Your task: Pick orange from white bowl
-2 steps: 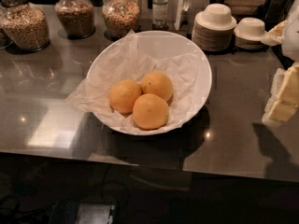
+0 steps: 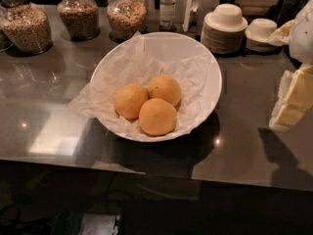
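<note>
Dark glossy table point(image 2: 49, 97) fills most of the view, with ceiling lights reflected in it.

1 white bowl point(image 2: 166, 40) - large, wide, shallow - sits mid-table, upright. It is lined with 1 sheet of crumpled white paper point(image 2: 93, 102), which spills over the left rim onto the table.

1 hand point(image 2: 292, 99), cream/white, sits at the far right edge, partly cut off by the frame. It is above the table, well apart from the bowl, and touches nothing visible. It is open. A pale arm part point(image 2: 303, 33) shows above it, and its shadow falls on the table below.

3 glass jars stand along the back left, filled with brown grain or nuts: left jar point(image 2: 24, 26), middle jar point(image 2: 78, 13), right jar point(image 2: 126, 13). The right jar is just behind the bowl's rim.

2 stacks of white dishware stand at the back right. The taller plate stack point(image 2: 222, 38) has an upturned small bowl point(image 2: 226, 14) on top. The lower stack point(image 2: 261, 31) is beside it.

3 oranges lie inside the white bowl on the paper, clustered low and touching each other: left orange point(image 2: 130, 101), back orange point(image 2: 165, 89), front orange point(image 2: 157, 116). They look near-identical and none is held.

1 clear bottle point(image 2: 167, 6) stands at the back centre, between the right jar and the plate stack.
</note>
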